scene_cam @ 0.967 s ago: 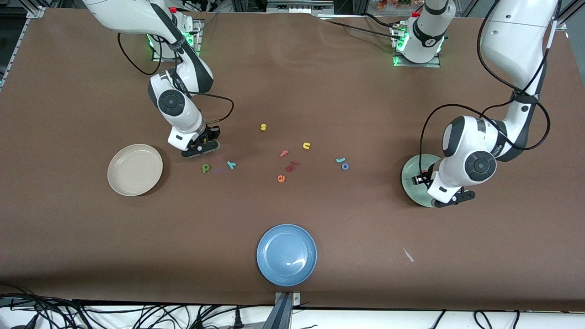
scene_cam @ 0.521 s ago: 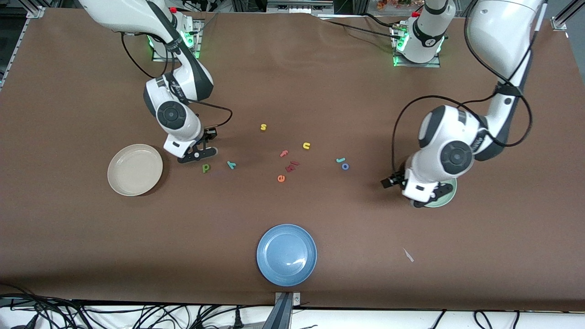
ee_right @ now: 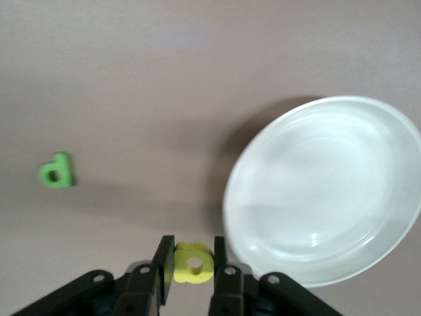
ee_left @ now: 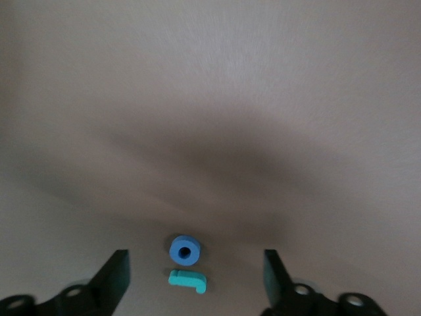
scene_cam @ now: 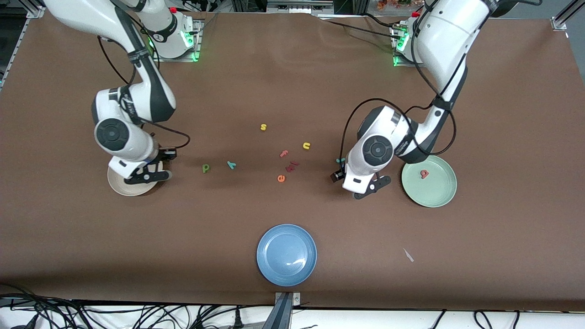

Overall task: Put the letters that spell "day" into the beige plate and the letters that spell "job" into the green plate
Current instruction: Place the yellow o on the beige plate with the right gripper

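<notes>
Both arms have moved in the last second. My left gripper [scene_cam: 340,176] has left the green plate [scene_cam: 438,194], where the red-pink "b" [scene_cam: 424,173] now lies, so one of "job" is done; it's now over the blue "o" [ee_left: 185,250] and teal "j" [ee_left: 187,280], which lie touching or nearly so on the surface. Left fingers [ee_left: 113,275] stand wide apart, holding nothing, the two letters between them from the wrist view. My right gripper [ee_right: 192,263] has carried the yellow "a" [ee_right: 193,263] from mid-surface to the rim of the beige plate [ee_right: 329,191], fingers clamped on it, not yet dropped. Green "d" [scene_cam: 206,168] and teal "y" [scene_cam: 231,164] wait on the surface, well apart from the beige plate.
</notes>
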